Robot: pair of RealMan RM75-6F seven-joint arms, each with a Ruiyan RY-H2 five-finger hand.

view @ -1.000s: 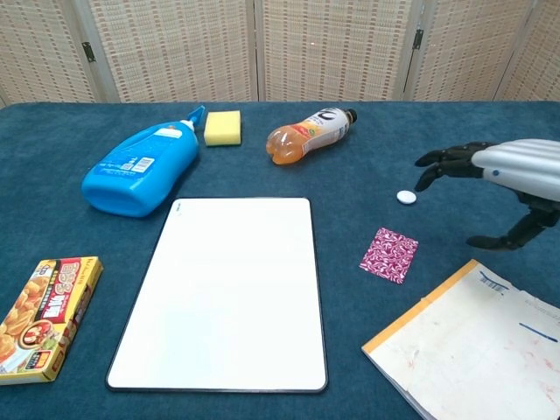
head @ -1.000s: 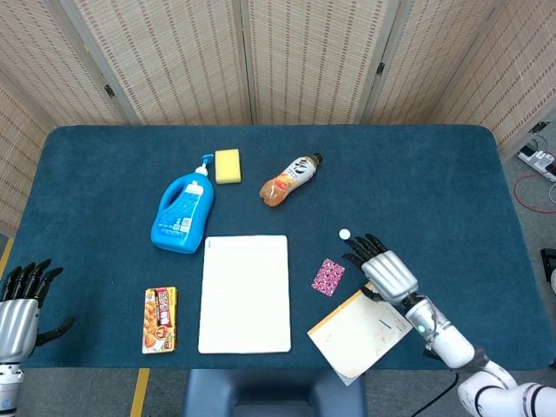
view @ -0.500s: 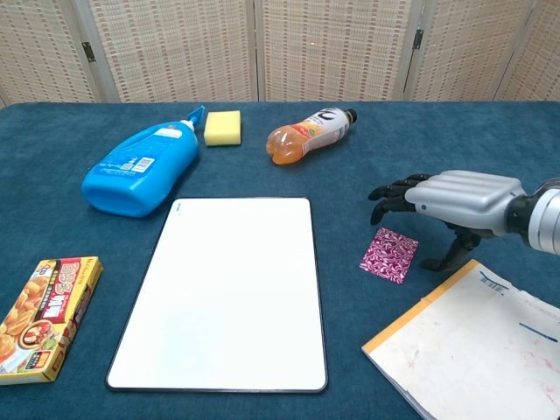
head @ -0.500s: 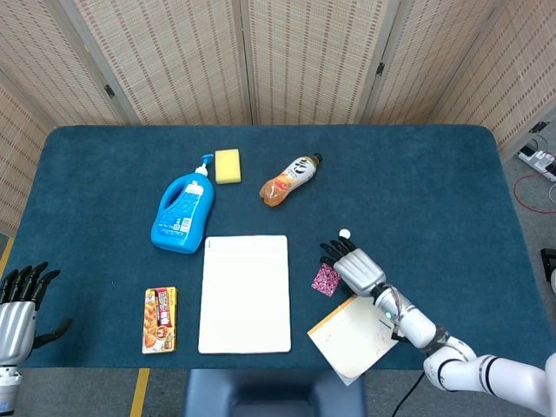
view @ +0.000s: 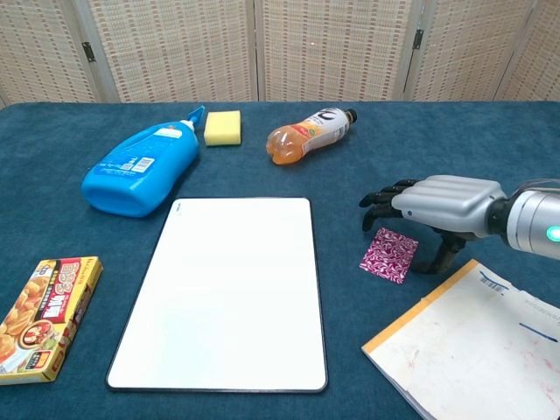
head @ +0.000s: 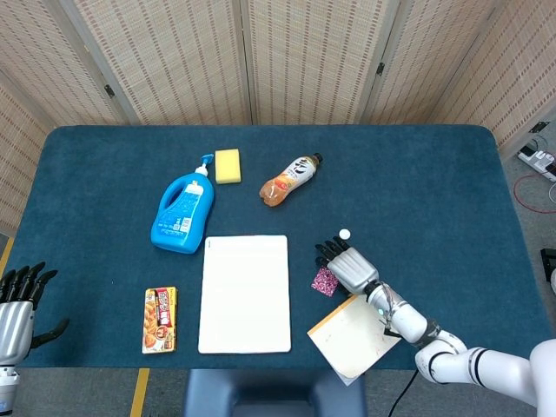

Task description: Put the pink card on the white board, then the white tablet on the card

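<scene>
I see my right robot hand [view: 435, 203] low over the pink card [view: 388, 255], with its dark fingers [view: 381, 199] spread apart and holding nothing. From the chest view the fingers reach past the far edge of the card, and I cannot tell if the thumb touches it. The card lies flat on the blue surface [head: 434, 191], just to the right of the white board [head: 245, 293] but not on it. The small white tablet [head: 345, 234] sits on the surface just past the fingertips in the head view; the chest view hides it behind the hand. My left robot hand [head: 17, 300] is at the near left edge, fingers apart and empty. A white notepad [view: 472, 350] lies near the card. Farther back are a blue bottle [head: 182, 212], a yellow sponge [head: 228, 166] and an orange drink bottle [head: 290, 180]. A snack box [head: 160, 319] lies left of the board.
</scene>
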